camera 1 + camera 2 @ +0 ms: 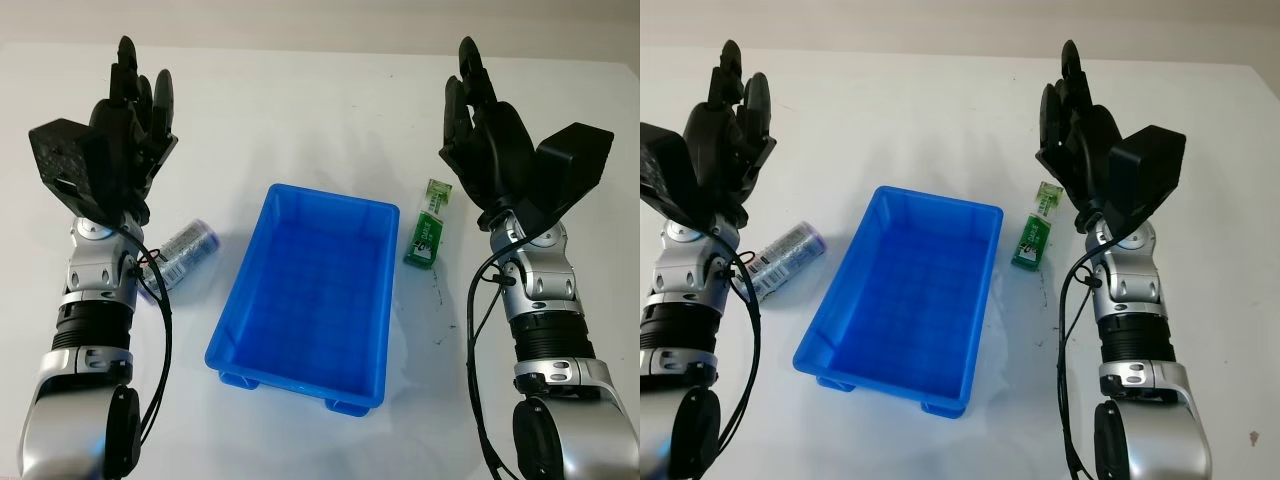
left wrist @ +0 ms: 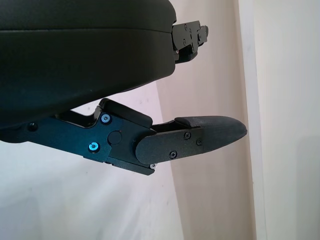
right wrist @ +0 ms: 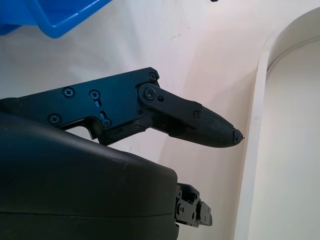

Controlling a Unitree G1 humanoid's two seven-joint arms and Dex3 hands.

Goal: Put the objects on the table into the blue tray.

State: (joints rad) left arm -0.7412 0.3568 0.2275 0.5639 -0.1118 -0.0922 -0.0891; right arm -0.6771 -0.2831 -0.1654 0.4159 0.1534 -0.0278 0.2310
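Both forearms rise from the near edge, and from left to right the left hand [image 1: 125, 130] hangs open and empty above the small silvery can [image 1: 187, 250] lying on its side. Next comes the empty blue tray [image 1: 250, 290] at centre, then the green packet [image 1: 428, 225] flat just beside it under the open right hand [image 1: 485, 125]. Nothing is grasped yet, so I judge both hands poised to begin; print on the can and packet is too small to read.

One tray [image 1: 262, 330] — one can [image 1: 187, 249] — one packet [image 1: 426, 226]
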